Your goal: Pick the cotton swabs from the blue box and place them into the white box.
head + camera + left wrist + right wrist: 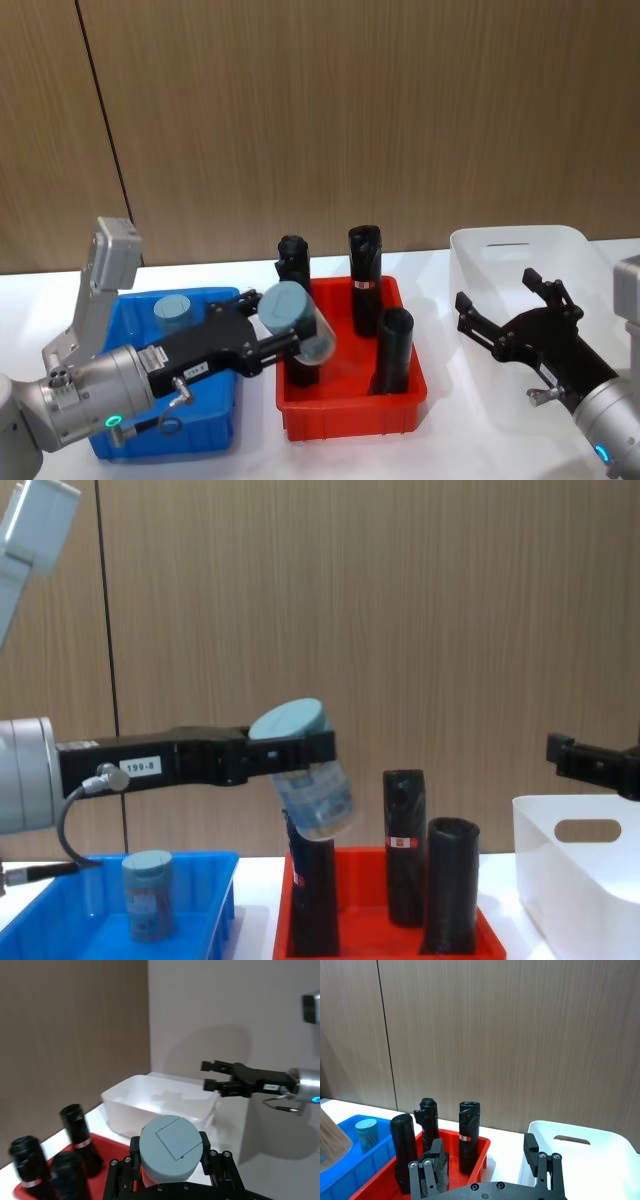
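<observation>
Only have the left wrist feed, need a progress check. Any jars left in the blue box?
Observer: One jar, upright at the back of the blue box.
Operator: Is the held one level?
Observer: No. The held jar is tilted in the left gripper, lid leaning left, above the left side of the red tray.

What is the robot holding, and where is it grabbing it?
The left gripper holds one cotton swab jar, pinched by its sides just under the lid, tilted above the red tray. The right gripper is open and holds nothing.
</observation>
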Robot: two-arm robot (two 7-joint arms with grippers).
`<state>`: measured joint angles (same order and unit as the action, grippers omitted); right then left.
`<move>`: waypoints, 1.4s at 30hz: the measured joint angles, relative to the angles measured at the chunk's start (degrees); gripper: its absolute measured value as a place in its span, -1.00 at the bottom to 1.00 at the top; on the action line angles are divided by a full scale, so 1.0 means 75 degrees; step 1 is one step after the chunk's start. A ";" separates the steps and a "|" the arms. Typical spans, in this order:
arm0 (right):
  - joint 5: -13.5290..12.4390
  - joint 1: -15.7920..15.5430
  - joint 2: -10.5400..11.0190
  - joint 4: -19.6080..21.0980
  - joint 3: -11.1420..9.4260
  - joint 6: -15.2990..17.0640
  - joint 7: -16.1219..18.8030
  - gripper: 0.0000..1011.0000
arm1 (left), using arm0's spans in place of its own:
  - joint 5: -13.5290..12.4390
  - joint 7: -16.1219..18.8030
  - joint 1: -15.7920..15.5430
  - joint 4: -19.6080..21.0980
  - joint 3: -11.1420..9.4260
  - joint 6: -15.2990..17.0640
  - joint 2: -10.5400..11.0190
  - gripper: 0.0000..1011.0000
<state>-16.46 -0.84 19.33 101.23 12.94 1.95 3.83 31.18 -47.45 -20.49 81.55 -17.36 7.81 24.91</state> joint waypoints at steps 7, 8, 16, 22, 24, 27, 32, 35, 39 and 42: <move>0.0000 0.0000 0.0000 0.0000 0.0000 0.0000 0.0000 0.98 | 0.0102 -0.0855 -0.0207 -0.0274 -0.0095 0.0023 -0.0090 0.34; 0.0000 0.0000 0.0000 0.0001 0.0000 0.0000 0.0000 0.98 | 0.0111 -0.0936 -0.0226 -0.0305 -0.0104 0.0028 -0.0099 0.34; 0.0000 0.0000 0.0000 0.0000 0.0000 0.0000 0.0000 0.98 | 0.0206 -0.1432 -0.0374 -0.0536 -0.0171 0.0085 -0.0149 0.34; 0.0000 0.0000 0.0000 0.0000 0.0000 0.0000 0.0000 0.98 | 0.0257 -0.1509 -0.0406 -0.0611 -0.0189 0.0112 -0.0135 0.34; 0.0000 0.0000 0.0000 0.0000 0.0000 0.0000 0.0000 0.98 | 0.0270 -0.1513 -0.0412 -0.0622 -0.0190 0.0112 -0.0128 0.34; 0.0000 0.0000 0.0000 0.0000 0.0000 0.0000 0.0000 0.98 | 0.0288 -0.1520 -0.0418 -0.0645 -0.0193 0.0112 -0.0114 0.34; 0.0000 -0.0001 -0.0001 0.0000 -0.0003 0.0000 0.0018 0.98 | 0.0309 -0.1529 -0.0427 -0.0669 -0.0196 0.0112 -0.0099 0.34; -0.0021 -0.0002 0.0000 0.0000 -0.0009 -0.0001 0.0066 0.98 | 0.0316 -0.1531 -0.0432 -0.0680 -0.0199 0.0110 -0.0092 0.34; -0.0086 -0.0001 0.0016 0.0005 -0.0021 0.0022 0.0170 0.98 | 0.0327 -0.1534 -0.0435 -0.0694 -0.0202 0.0108 -0.0084 0.34; -0.0174 0.0008 0.0037 0.0017 -0.0038 0.0116 0.0299 0.98 | 0.0331 -0.1536 -0.0436 -0.0698 -0.0204 0.0107 -0.0081 0.34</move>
<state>-17.77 -0.77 19.61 101.35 12.66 2.82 6.07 33.66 -58.97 -23.76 76.32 -18.90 8.62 24.30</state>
